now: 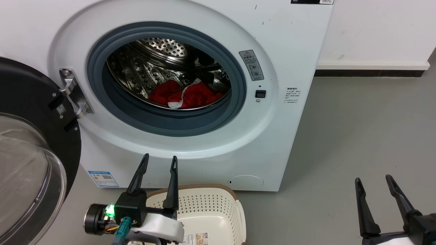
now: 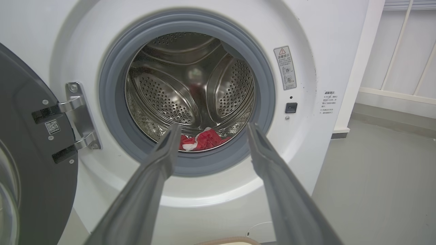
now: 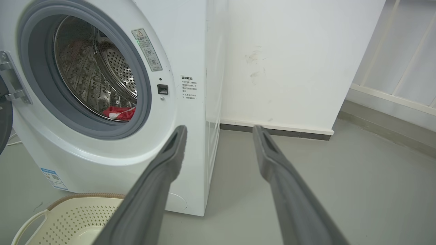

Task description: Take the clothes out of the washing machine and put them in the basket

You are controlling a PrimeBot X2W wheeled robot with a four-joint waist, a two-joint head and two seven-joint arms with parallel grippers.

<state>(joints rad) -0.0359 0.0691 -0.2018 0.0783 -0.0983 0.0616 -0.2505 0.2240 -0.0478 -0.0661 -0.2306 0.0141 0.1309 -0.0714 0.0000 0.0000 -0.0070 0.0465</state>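
My left gripper (image 1: 160, 156) hangs above the left rim of the basket (image 1: 218, 207). Its fingers are spread wide with nothing between them. My right gripper (image 1: 372, 178) is just as wide and holds nothing, well apart over the bare grey floor (image 1: 357, 136).

The clothes (image 1: 190, 95) lie in a red heap at the bottom of the drum (image 1: 163, 47) of the washing machine (image 1: 293, 51), behind the grey porthole rim (image 1: 163, 126). The basket stands on the floor just in front of the machine, below the porthole. The door (image 1: 30, 112) stands open at my left on its hinge (image 1: 73, 92), beside the opening.

The door is cut off by the picture's edge, and my left wrist hides part of the basket. In the left wrist view the rim covers the heap's lower edge. I cannot tell how many garments there are. The print on the warning sticker (image 1: 251, 64) is too small to read.
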